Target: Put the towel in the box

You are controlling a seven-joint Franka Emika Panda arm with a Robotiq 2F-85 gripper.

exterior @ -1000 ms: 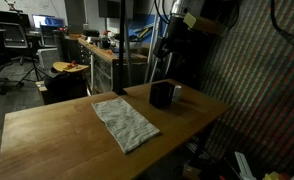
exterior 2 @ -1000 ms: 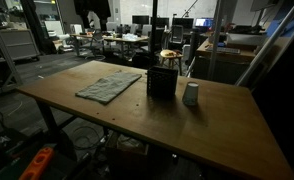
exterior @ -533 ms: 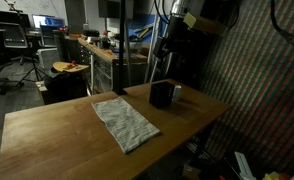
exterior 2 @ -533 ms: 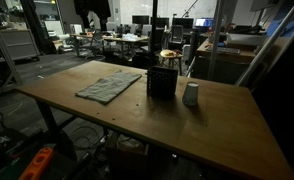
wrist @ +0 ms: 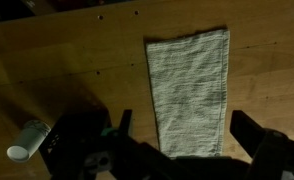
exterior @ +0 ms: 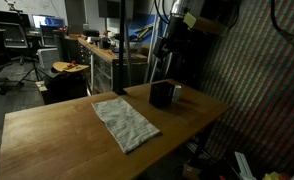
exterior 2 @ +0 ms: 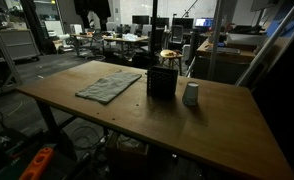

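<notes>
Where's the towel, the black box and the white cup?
towel [exterior: 126, 124], in an exterior view, cloth's middle
box [exterior 2: 162, 83], in an exterior view, front wall
white cup [exterior 2: 191, 94], in an exterior view, its side

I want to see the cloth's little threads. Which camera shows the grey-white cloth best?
The wrist view: the light grey-white woven towel lies right below, big, weave clear. Both exterior views show the towel small, flat on the wooden table.

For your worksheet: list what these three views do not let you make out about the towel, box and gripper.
Inside of the box: too dark in both exterior views.
Near end of the towel: wrist view, hidden by the open gripper and lower edge.
The gripper, exterior views: lost against dark background.
</notes>
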